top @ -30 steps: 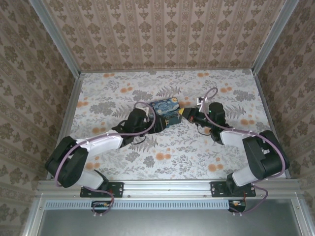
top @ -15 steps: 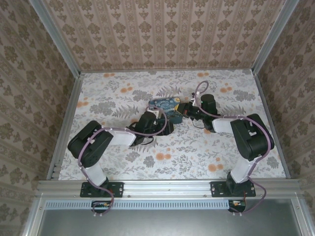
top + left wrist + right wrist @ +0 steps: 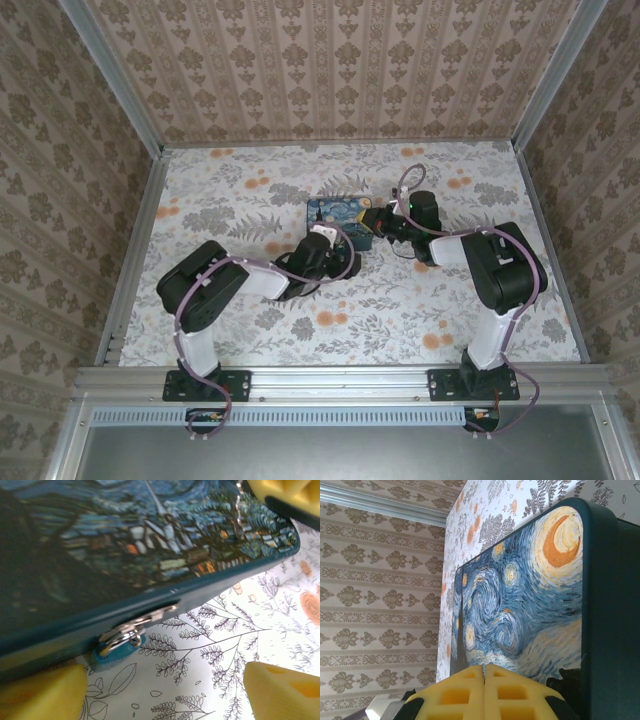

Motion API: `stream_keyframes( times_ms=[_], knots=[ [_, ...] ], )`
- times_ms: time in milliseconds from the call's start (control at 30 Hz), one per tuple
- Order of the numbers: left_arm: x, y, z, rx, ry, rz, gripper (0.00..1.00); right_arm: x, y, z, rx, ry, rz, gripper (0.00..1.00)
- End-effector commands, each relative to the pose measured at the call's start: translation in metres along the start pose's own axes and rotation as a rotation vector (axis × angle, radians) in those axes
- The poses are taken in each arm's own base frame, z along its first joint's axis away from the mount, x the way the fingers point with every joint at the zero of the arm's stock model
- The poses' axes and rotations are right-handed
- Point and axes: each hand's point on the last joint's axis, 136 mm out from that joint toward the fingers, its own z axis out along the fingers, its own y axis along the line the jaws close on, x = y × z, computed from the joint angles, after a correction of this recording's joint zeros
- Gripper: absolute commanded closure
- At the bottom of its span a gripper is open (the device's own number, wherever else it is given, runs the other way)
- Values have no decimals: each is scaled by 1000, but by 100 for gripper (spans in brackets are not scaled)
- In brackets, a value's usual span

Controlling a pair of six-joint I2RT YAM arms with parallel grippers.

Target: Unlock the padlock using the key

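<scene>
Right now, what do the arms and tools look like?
Left arm and right arm: black joints, white shells, lilac cables looped alongside. Left tool and right tool: yellow pads with square pockets.

The padlock (image 3: 118,652), a tiny teal body with a silvery shackle, is being seen hooked through the hasp at the tin box (image 3: 100,555) side, low by the floral table. The key (image 3: 460,630), a thin dark sliver, is being held edge-on in the right gripper (image 3: 484,669), closed, over the box lid.
</scene>
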Motion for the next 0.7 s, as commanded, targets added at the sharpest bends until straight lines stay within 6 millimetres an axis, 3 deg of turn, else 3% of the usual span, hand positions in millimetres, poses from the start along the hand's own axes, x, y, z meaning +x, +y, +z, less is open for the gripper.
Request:
stream_keyframes(
  times_ms=[0,167,433,667],
  knots=[
    [-5,3,10,-62,-27,113,17,5,-11,-1,6,12,28,100],
    [-4,2,18,-63,-30,129,17,4,-13,-2,2,8,36,100],
    [-20,-22,18,93,-87,8,18,4,-21,-1,7,6,57,100],
    [-35,-12,11,178,-182,-181,18,3,-26,-1,10,1,70,100]
  ],
)
